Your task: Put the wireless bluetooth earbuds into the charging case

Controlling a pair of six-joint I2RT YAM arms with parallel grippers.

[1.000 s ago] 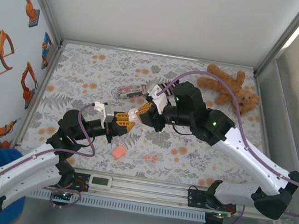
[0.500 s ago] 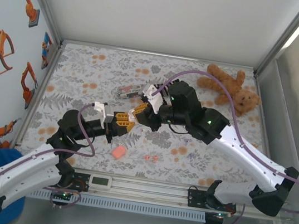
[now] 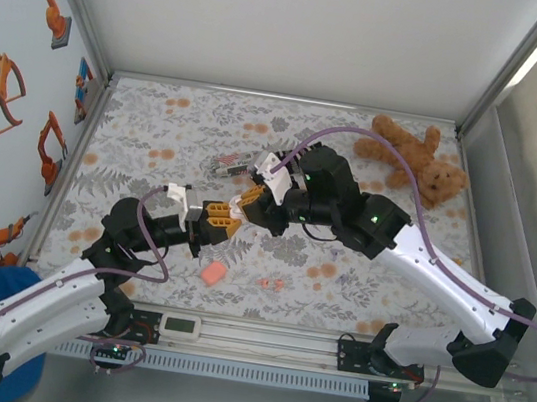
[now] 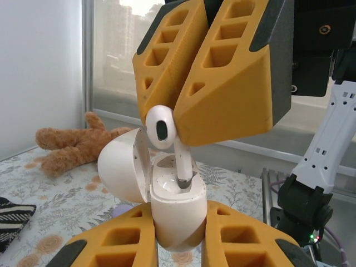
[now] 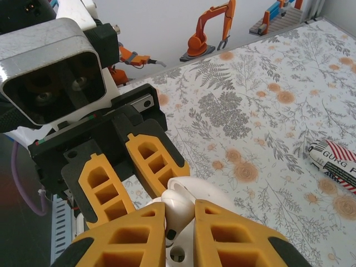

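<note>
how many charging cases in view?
2. One white case, lid open, held in the left gripper's jaws, where the right gripper holds a white earbud; one salmon-orange case on the table near the front edge. More may hide under the arms.

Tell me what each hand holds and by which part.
Left hand grips the open white case by its lower body; right hand pinches a white earbud by its head end.

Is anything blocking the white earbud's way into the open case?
Nothing visible. The right claw holds the white earbud, its stem tip already in a well of the open case gripped by the left claw; the lid is swung back, clear.
</note>
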